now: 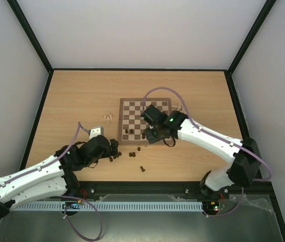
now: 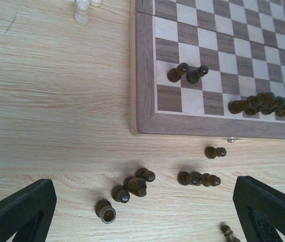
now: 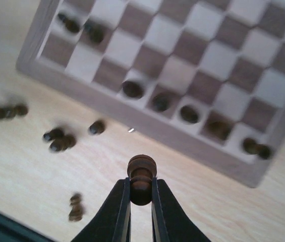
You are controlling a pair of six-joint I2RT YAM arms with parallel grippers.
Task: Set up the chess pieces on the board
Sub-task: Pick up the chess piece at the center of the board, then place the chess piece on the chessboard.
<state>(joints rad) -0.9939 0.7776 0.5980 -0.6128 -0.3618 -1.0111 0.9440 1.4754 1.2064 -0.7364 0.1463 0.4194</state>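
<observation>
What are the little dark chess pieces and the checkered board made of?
The dark chess pieces look like turned wood, stained deep brown with a slight sheen. The one in the right pincer shows rounded rings. The board looks wooden too: grain streaks run through its brown frame and cream squares, and the finish is matte. It could be veneer; the pictures cannot tell.

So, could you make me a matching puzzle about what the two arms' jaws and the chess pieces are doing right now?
Things:
1. right arm's jaws
2. left arm's jaws
3. pale pieces
4. row of dark pieces

States:
A. on the table, off the board
B. shut on a dark piece
C. wide open above loose pieces
D. on the board's edge squares

Pairs: 1-B, 2-C, 3-A, 4-D.
</observation>
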